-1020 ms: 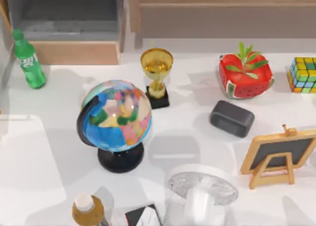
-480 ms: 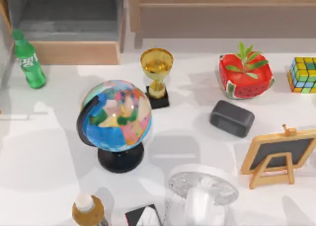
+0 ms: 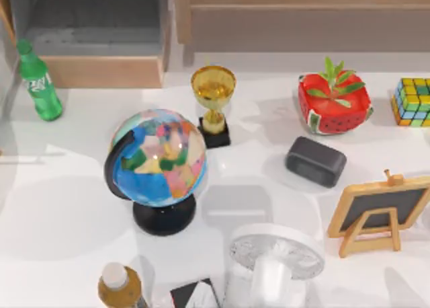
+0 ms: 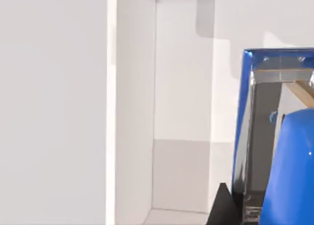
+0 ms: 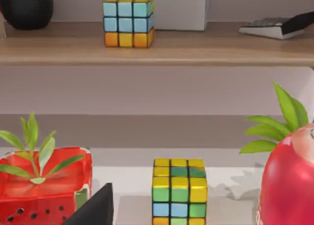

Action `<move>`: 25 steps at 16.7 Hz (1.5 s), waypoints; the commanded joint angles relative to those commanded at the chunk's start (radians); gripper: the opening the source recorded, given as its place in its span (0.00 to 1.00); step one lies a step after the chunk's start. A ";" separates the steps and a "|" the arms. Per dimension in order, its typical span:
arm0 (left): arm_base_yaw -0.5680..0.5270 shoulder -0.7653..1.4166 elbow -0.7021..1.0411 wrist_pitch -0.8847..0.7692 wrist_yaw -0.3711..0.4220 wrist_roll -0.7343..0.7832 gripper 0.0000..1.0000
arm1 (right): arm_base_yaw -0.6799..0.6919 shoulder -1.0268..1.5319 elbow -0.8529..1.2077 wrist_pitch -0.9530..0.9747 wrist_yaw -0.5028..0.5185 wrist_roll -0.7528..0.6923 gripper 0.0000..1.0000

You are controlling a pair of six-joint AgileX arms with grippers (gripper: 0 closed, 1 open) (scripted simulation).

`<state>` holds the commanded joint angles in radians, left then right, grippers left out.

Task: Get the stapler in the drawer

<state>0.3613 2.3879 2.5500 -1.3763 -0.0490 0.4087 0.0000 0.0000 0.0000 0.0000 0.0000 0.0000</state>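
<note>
Stapler (image 4: 287, 151) sits close under the left wrist cam, apparently held; finger state can't tell. Drawer (image 3: 87, 35) open at table's far-left corner, nothing in it. Shadow on table's left edge has shifted, so the carry seems underway.

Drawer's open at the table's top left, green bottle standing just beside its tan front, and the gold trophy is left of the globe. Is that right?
Not quite. In the top view the gold trophy stands up and to the right of the globe, not left. The rest holds: the drawer is open at top left, with the green bottle beside its tan front.
</note>
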 joint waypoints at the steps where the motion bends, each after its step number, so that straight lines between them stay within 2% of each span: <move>1: -0.002 0.009 -0.006 0.000 0.006 -0.004 0.00 | 0.000 0.000 0.000 0.000 0.000 0.000 1.00; 9: -0.032 0.226 -0.087 -0.010 0.047 -0.029 0.00 | 0.000 0.000 0.000 0.000 0.000 0.000 1.00; 14: -0.035 0.238 -0.093 -0.010 0.046 -0.028 0.00 | 0.000 0.000 0.000 0.000 0.000 0.000 1.00; 25: -0.035 0.238 -0.093 -0.010 0.046 -0.028 0.83 | 0.000 0.000 0.000 0.000 0.000 0.000 1.00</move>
<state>0.3264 2.6263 2.4569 -1.3867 -0.0032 0.3810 0.0000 0.0000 0.0000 0.0000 0.0000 0.0000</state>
